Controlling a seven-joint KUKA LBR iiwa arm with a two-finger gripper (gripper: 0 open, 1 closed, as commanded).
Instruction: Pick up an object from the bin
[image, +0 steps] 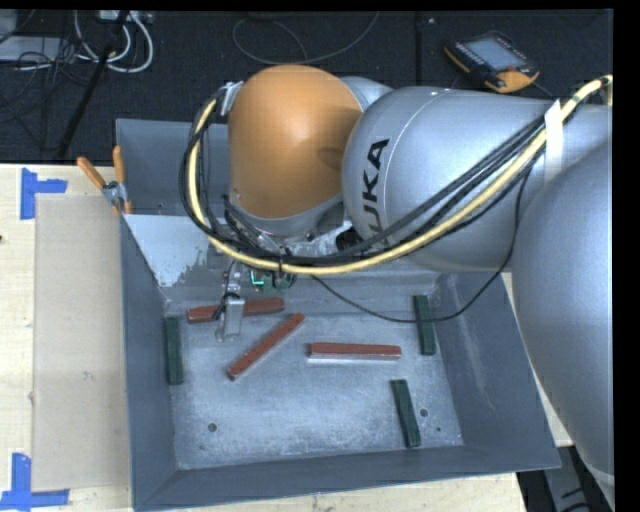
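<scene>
Matt, speckled grey metal in the bin (300, 440). Dull reddish-brown on the sticks (264, 346). Glossy orange on the wrist cover (290, 140).

Beyond my workspace: dark, matt, carpet-like surface (340, 40) across top of view. White cables (128, 42) lie bunched on it at top left. Thin black cable (262, 58) loops over it near top centre. Small flat handheld device (493, 57), dark screen, orange edge, lies tilted at top right. Pale wood-coloured worktop (12, 300) runs down view's left side and along bottom edge. Light around me soft, even.
</scene>
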